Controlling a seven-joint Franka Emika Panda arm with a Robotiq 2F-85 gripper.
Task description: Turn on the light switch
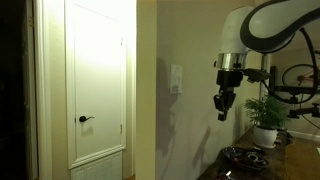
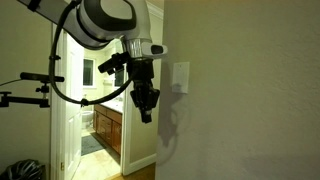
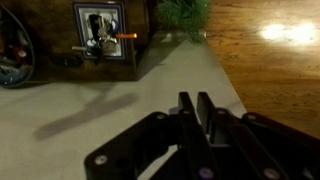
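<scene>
Wall point(image 1: 195, 40), beige, carries the light switch point(image 1: 177, 78): small white upright plate, flat, right of a white panelled door point(image 1: 98, 80) w/ a black lever handle point(image 1: 85, 119). In this exterior view the end effector point(image 1: 222, 112) hangs pointing down, right of the plate and a bit lower, clearly apart from it. Below and right of it, a potted plant point(image 1: 266, 115) in a white pot stands on the dark counter point(image 1: 290, 150).

From the opposite side, in an exterior view, the light switch point(image 2: 180, 77) is just right of the end effector point(image 2: 147, 116), again slightly higher than the tip, no contact. Shadow of the arm falls on the wall under the plate. Behind, an open doorway shows wood cabinets point(image 2: 108, 130).

Wrist view: end effector point(image 3: 195, 100) has its two fingers point(image 3: 185, 112) slightly apart, small gap, nothing held. Beyond them is plain beige surface, w/ green leaves point(image 3: 185, 12) at the top edge.
</scene>
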